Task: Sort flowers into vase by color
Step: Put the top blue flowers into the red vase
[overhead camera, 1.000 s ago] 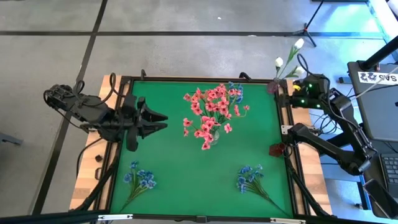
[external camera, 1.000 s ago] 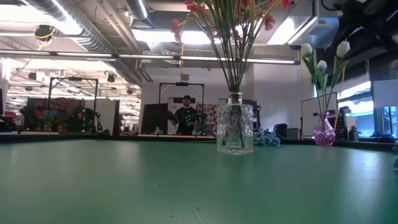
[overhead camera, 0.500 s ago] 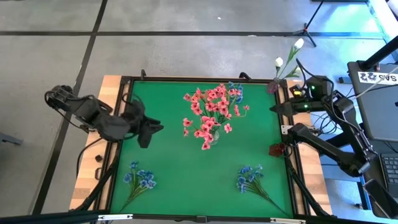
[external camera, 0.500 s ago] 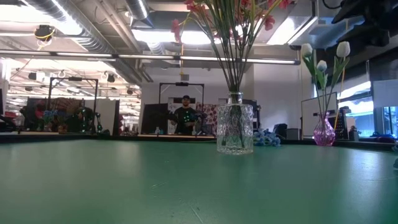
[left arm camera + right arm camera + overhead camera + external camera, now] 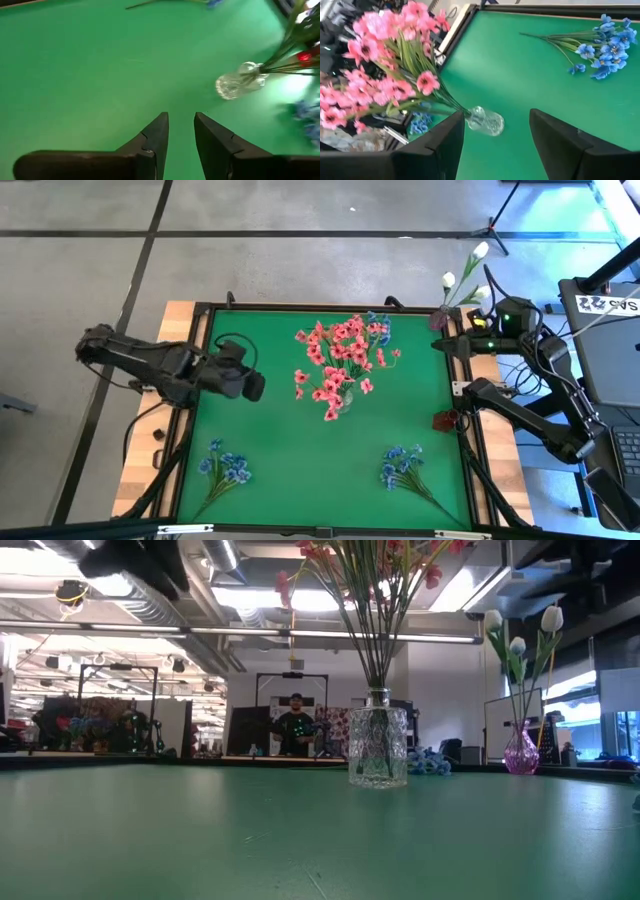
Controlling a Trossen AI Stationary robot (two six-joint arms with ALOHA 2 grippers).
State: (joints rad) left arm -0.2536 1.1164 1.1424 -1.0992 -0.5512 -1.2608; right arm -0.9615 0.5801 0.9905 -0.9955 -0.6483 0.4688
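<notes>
While the pink flowers [image 5: 337,366] are already standing in the clear glass vase [image 5: 378,750] at the centre of the green table [image 5: 290,450], with a few blue blooms lying behind the vase toward one o'clock, I am judging the sort as only partly done. Going from the left, the left gripper [image 5: 253,386] is hovering over the mat at about nine o'clock of the vase, holding nothing, and in its wrist view its fingers [image 5: 156,135] are standing a narrow gap apart, neither wide nor pressed together. Below it, one blue sprig [image 5: 225,470] is lying loose at about seven o'clock, well apart from the vase, and I am reading that as the piece this arm is most likely going for next. A second blue sprig [image 5: 402,471] is lying at about five o'clock, also waiting. Farther right, the white buds [image 5: 466,280] are sitting in a small pink vase [image 5: 521,753] at about two o'clock, just off the table's corner, so that colour looks finished. The right gripper [image 5: 445,344] is waiting beside that corner, its jaws spread and empty. Against the frame a second earlier, the left arm is now reaching lower over the mat and its fingers are drawing together from a wide spread; the right gripper is sitting slightly higher, while the flowers are lying unchanged.
</notes>
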